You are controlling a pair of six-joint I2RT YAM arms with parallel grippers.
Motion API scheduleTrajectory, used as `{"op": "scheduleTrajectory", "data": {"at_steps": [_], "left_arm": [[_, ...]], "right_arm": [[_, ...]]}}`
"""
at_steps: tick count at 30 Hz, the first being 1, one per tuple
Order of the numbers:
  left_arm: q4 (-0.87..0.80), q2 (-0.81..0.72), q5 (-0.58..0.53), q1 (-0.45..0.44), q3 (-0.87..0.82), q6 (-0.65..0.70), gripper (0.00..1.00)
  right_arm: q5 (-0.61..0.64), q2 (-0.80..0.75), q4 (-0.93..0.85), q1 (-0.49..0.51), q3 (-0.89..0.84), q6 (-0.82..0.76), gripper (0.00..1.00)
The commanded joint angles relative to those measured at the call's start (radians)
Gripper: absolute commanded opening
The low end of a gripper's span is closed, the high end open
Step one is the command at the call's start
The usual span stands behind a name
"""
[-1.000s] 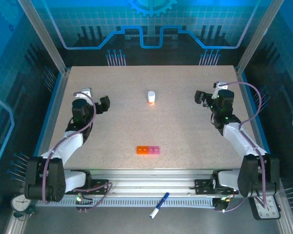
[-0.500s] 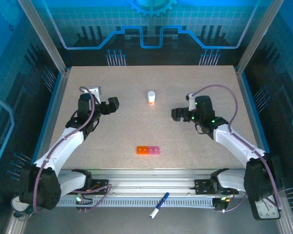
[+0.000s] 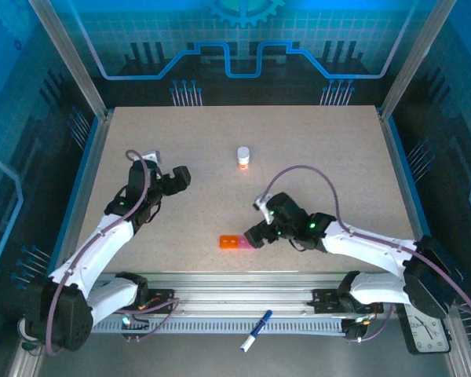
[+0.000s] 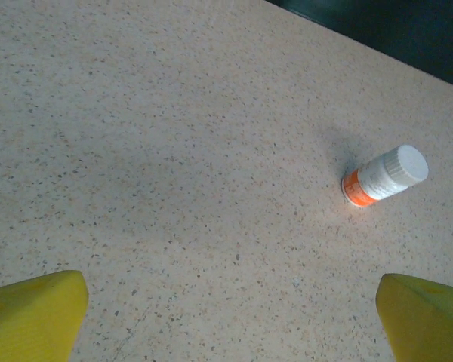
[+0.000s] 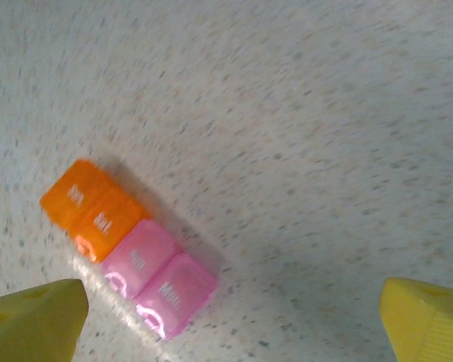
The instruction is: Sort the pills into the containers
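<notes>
The containers [image 3: 232,243] are a short strip of lidded cells, half orange and half pink, lying near the table's front centre. In the right wrist view the containers [image 5: 128,253] lie lower left, lids closed, with printed lettering. My right gripper [image 3: 254,233] hovers just right of the strip, open and empty, and its yellow fingertips [image 5: 38,320] stand wide apart. My left gripper [image 3: 180,177] is open over bare table at the left, pointing toward a small white-capped bottle [image 4: 385,175]. No pills are in view.
The white-capped bottle [image 3: 243,156] with an orange base stands upright at the table's middle back. A blue-and-white pen [image 3: 255,329] lies on the rail below the table's front edge. Metal frame posts border both sides.
My right arm has swung from the far right side down and left to the strip of containers. My left arm has reached slightly further toward the centre. Both grippers stayed open.
</notes>
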Motion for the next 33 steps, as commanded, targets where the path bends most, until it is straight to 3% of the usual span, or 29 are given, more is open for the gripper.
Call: {"op": "scheduleTrajectory", "data": {"at_steps": [1,9,19,25,33], "left_arm": [[0.003,-0.02,-0.027,-0.005,-0.022,-0.046,0.99],[0.028,0.013,0.018,-0.005,-0.012,-0.06,0.99],[0.031,0.023,0.017,-0.005,-0.01,-0.061,0.99],[0.034,0.03,0.022,-0.005,-0.005,-0.064,0.99],[0.034,0.028,0.031,-0.005,-0.01,-0.066,0.99]], "right_arm": [[0.084,0.066,-0.044,0.076,0.022,-0.056,1.0],[0.156,0.246,-0.019,0.184,0.118,-0.159,1.0],[0.188,0.39,0.014,0.197,0.196,-0.21,1.0],[0.206,0.461,0.022,0.163,0.251,-0.213,1.0],[0.168,0.475,0.045,0.044,0.284,-0.168,1.0]]}}
